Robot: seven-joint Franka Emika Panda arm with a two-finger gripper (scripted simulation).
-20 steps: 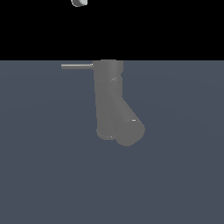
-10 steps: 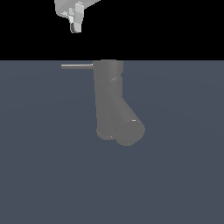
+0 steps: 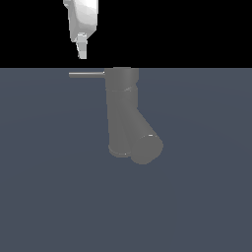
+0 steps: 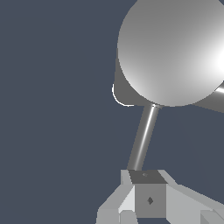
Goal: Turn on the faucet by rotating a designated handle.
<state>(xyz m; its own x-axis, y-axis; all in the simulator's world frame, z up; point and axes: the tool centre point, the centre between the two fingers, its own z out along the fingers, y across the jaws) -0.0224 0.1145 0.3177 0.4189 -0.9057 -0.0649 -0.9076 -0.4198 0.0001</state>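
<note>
Hovering just above the handle point(image 3: 86, 74), near its free end and apart from it, the gripper point(image 3: 82, 50) holds nothing; how far it is open cannot be told. This rod projects to the exterior view's left from the faucet point(image 3: 125, 113) top.

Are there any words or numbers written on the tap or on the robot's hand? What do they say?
No words, numbers or labels can be read anywhere.
Faucet: plain dark grey, no writing.
Handle: plain light grey rod, no writing.
Hand: plain white; in the wrist view one small dark diamond mark sits on a fingertip pad, a shape, not a letter or number.
</note>
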